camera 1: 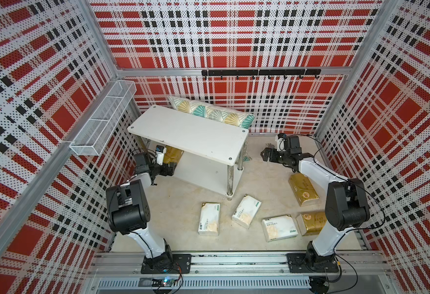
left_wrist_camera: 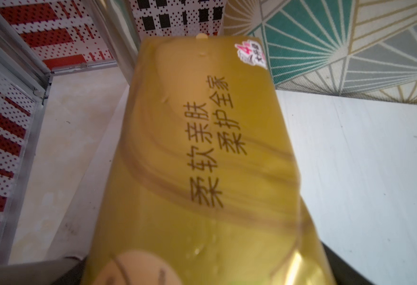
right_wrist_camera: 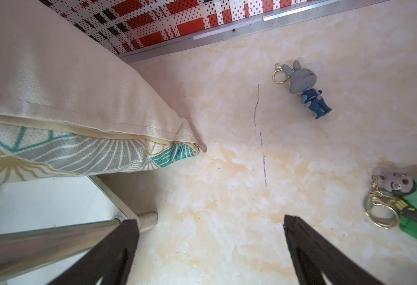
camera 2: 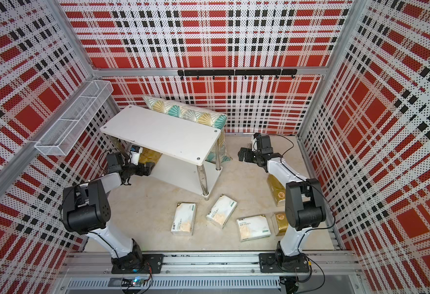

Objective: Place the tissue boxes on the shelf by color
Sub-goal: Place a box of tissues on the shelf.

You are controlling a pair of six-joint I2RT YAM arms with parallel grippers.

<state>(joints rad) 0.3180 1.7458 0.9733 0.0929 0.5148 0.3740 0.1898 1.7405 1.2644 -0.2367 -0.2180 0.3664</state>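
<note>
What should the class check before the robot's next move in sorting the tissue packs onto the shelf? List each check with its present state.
1. Gold pack on the shelf's lower tier: ok.
2. Left claw clear of that pack: cannot tell; the pack fills its wrist view.
3. Right claw open, empty: ok.
4. All packs shelved: not ok; three white packs and two gold packs lie on the floor.
5. Keychain figures outside the right claw: ok.

Red plaid pegbd walls [camera 1: 234, 38], beige floor [camera 1: 180, 196], wire basket [camera 1: 102, 122]
</note>
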